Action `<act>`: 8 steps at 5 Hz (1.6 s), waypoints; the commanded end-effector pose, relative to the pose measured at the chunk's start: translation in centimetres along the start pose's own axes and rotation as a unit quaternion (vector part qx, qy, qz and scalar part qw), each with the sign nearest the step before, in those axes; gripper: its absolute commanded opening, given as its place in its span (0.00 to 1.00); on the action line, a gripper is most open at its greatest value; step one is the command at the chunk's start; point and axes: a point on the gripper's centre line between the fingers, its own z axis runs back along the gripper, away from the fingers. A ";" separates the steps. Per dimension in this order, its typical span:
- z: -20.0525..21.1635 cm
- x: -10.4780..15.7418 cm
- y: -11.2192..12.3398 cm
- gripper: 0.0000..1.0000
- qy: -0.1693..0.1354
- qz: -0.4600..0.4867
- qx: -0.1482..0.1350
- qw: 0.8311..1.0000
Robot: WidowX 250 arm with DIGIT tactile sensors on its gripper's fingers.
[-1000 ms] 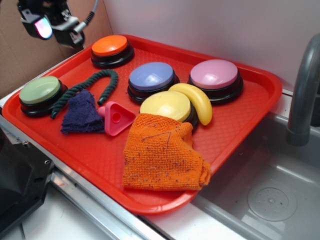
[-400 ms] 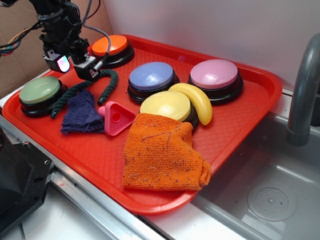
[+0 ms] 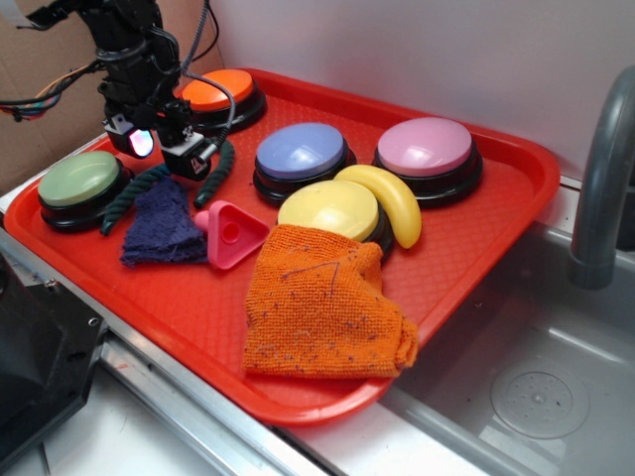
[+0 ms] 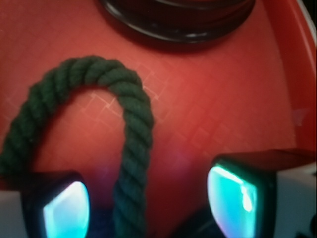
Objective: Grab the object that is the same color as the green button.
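Gripper [image 4: 148, 198] spread wide, nothing clamped; one lit fingertip [image 4: 67, 206] at seven o'clock of the wrist view, the other at five o'clock. Rope [image 4: 131, 148] running between the fingers, one leg of its arch close beside the seven o'clock pad, contact not determinable. Arch crown at eleven o'clock of the wrist view, bare red tray [image 4: 208, 99] beneath it, black base of a button at twelve o'clock. From the exterior view: gripper [image 3: 159, 149] low over the rope [image 3: 216, 171] at ten o'clock of the tray [image 3: 516, 169], rope lying flat and curved, unlifted. Green button [image 3: 79, 178] at nine o'clock of the gripper, touching or nearly touching the rope's far end; orange button [image 3: 220, 89] at one o'clock, dark blue cloth [image 3: 159, 223] at six o'clock. Judged status: approach and alignment largely done; closing on the rope and lifting not yet done. Possibly a slight further descent needed; height above the tray small.
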 end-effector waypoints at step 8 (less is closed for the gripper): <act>15.2 -0.9 -7.1 0.00 -0.043 0.045 -0.019 0.998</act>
